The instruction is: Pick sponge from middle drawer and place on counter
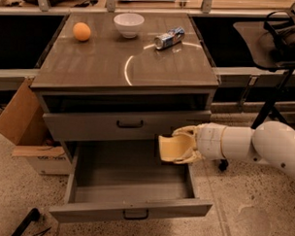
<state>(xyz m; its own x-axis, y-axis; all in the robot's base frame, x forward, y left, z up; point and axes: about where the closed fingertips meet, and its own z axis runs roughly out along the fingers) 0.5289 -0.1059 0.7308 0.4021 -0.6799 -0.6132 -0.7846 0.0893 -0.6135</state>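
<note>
Grey-brown glossy counter [125, 65] tops the grey cabinet. It's flat, rectangular, reflective, w/ a curved glare line across the middle. At its back edge: round orange fruit [82, 31] on the left, white bowl [129, 24] centre, dented blue/silver can [169, 38] lying on its side to the right, all well apart.

Under the top is a dark open slot, then a shut grey drawer front [89, 126] w/ a small dark handle. Below that the middle drawer [130, 182] is pulled out: wide, shallow, flat grey floor, low side walls, dark handle centred on the front.

Room: speckled stone-look floor [251, 216], brown cardboard box [19, 115] leaning by the cabinet's left side, black stand [281, 47] on the right, dark shelving behind.

White, smooth, rounded arm [256, 145] reaches in from the right. Gripper [184, 148] sits over the drawer's right rear corner, just under the shut front, fingers [190, 131] closed round the sponge [170, 147]. Sponge is pale yellow, soft, bent into a curve by the grip, lifted clear of the drawer floor, not on the counter yet.
</note>
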